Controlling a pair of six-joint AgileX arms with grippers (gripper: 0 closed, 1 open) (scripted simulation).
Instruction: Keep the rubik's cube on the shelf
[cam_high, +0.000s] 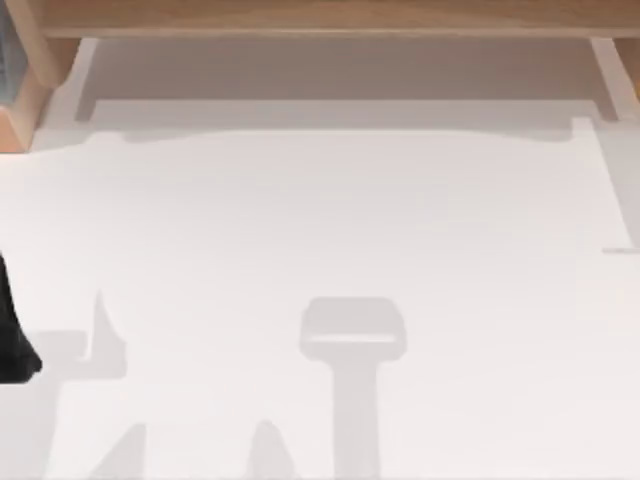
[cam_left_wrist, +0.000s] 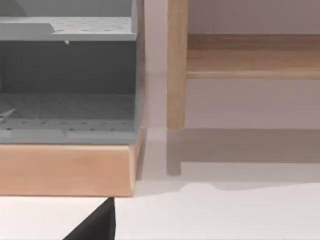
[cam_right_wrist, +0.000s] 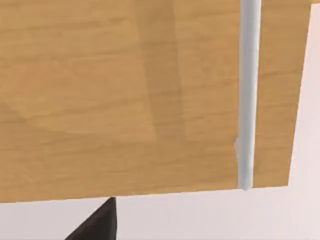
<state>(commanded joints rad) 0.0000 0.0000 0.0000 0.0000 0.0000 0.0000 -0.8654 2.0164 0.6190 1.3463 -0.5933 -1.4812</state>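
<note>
Wooden shelf (cam_high: 320, 15) at 12 o'clock, cube unseen; left gripper (cam_high: 12, 340) at 9 o'clock, grip state unclear. Locate cube first.

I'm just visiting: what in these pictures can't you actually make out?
Shelf: its top is cut off by the top view's upper edge, so what rests on it cannot be told.
Left arm: a dark sliver, cut by the top view's left edge.
Left hand and right hand: a dark corner each, cut by their wrist views' lower edges.
Grey box: cut by the left wrist view's edges; its purpose is unclear.
</note>
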